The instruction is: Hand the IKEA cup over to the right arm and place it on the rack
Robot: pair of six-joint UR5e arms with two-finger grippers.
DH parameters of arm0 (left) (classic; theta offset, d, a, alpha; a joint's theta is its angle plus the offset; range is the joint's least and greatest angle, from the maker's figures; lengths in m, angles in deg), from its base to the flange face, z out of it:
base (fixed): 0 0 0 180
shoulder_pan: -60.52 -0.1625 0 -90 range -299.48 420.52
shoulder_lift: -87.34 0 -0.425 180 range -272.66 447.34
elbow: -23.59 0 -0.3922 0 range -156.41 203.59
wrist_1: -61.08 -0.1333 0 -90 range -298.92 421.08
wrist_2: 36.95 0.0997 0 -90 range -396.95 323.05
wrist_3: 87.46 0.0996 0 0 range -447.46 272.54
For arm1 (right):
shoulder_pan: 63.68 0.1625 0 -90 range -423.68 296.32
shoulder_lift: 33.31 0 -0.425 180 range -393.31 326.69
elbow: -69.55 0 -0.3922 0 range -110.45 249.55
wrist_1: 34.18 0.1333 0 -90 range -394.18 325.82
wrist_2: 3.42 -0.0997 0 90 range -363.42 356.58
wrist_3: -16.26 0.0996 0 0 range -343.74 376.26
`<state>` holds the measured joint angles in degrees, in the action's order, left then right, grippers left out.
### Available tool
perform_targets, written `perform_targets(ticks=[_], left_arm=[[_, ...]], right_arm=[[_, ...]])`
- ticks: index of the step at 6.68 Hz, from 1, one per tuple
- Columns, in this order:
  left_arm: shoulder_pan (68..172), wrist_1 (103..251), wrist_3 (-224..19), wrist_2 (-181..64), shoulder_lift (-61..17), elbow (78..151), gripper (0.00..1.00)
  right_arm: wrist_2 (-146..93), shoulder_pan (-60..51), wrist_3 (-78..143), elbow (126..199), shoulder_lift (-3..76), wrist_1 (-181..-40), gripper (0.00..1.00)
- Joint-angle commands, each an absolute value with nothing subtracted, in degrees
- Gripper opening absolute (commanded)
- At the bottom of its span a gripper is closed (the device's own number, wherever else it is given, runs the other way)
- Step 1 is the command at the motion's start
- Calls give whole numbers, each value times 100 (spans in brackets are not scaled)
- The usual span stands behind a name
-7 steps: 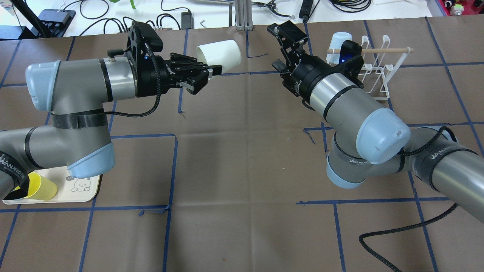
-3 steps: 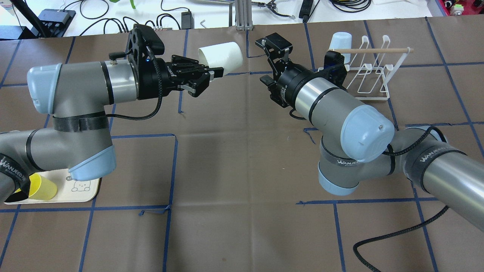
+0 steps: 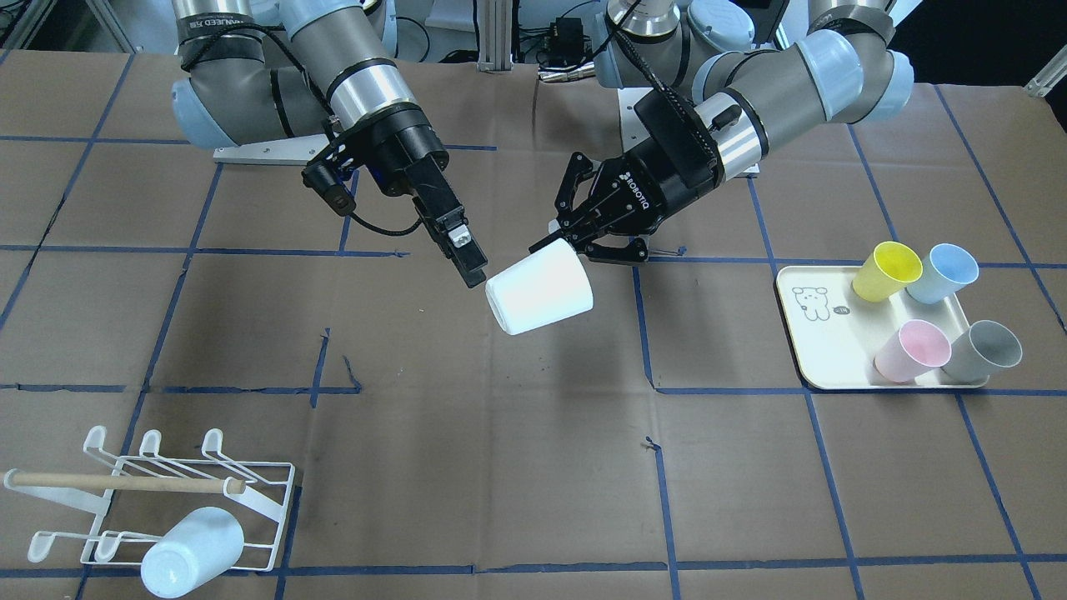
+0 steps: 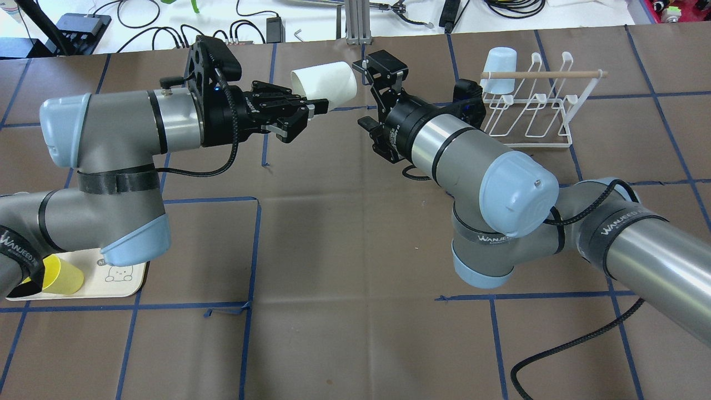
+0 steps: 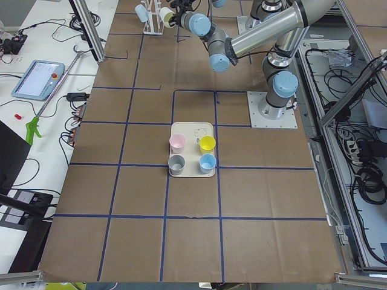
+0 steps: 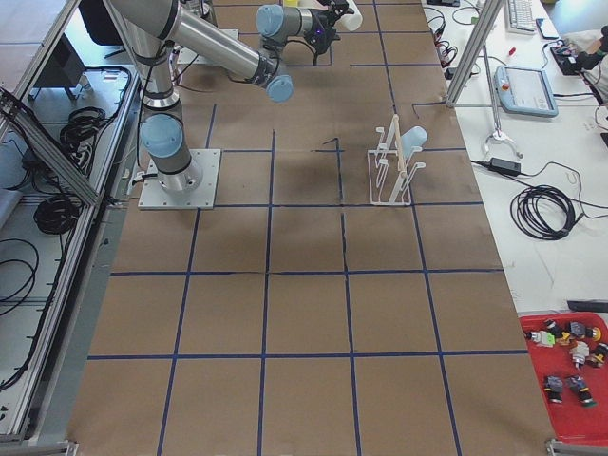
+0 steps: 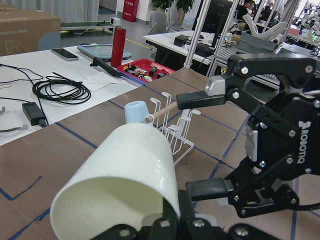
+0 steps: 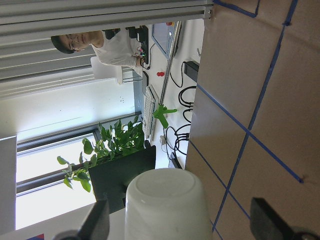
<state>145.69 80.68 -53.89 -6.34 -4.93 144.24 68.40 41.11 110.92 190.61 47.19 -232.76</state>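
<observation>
White plastic IKEA cup (image 4: 325,83) hangs in the air over the far middle of the table (image 4: 355,250), well apart from the rack (image 4: 533,105); the left gripper (image 4: 318,105) pinches it at the rim; the right gripper (image 4: 366,91) stands spread wide just at the cup's base, gripping nothing. To hand over well, I judge the right gripper should slide along the wall with the base centred, clamp firmly, and only then should the left gripper let go. The cup's long axis lies nearly level; mouth toward the left gripper, closed base toward the right gripper.
</observation>
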Motion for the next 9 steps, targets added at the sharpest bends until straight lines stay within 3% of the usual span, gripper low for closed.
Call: perform_targets(ticks=[1, 7, 9], left_arm=[[14569, 8068, -5389, -628, -486, 14418, 2], [14569, 8068, -5389, -628, -477, 14418, 4], [14569, 8068, -5389, -628, -477, 14427, 4]], right_arm=[[6962, 4223, 11136, 18892, 4676, -23089, 99], [6980, 4443, 11233, 18363, 4149, -23088, 98], [6936, 4443, 11242, 18363, 4140, -23088, 79]])
